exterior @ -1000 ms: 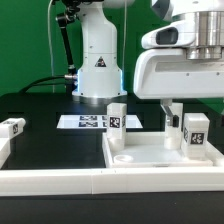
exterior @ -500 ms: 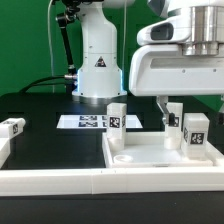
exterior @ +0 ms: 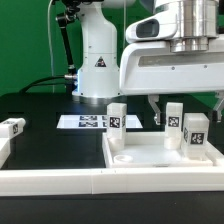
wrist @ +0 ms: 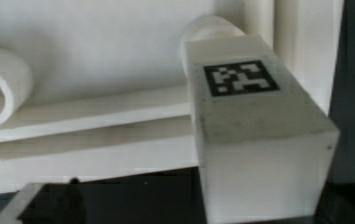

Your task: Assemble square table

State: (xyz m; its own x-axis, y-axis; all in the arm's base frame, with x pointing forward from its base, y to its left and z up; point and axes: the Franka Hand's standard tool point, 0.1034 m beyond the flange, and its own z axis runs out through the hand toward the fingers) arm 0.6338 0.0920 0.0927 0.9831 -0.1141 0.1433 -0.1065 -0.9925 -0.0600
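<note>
The white square slab [exterior: 150, 152] lies rim-up on the black table. Two tagged white legs stand on its far right part, one [exterior: 175, 117] further back and one [exterior: 196, 131] nearer. A third leg [exterior: 116, 116] stands at its far left corner. A fourth [exterior: 12, 128] lies at the exterior view's left. My gripper [exterior: 186, 112] hangs open above the slab, its fingers [exterior: 154, 110] wide on either side of the nearer right leg, not touching it. In the wrist view that leg [wrist: 254, 120] stands on the slab [wrist: 103, 125] between my open gripper [wrist: 206, 205].
The long white border rail [exterior: 90, 182] runs along the front. The marker board [exterior: 88, 122] lies flat behind the slab. The white robot base [exterior: 98, 60] stands at the back with black cables beside it.
My gripper has shifted toward the exterior view's left and risen slightly. The legs on the slab have stayed in place.
</note>
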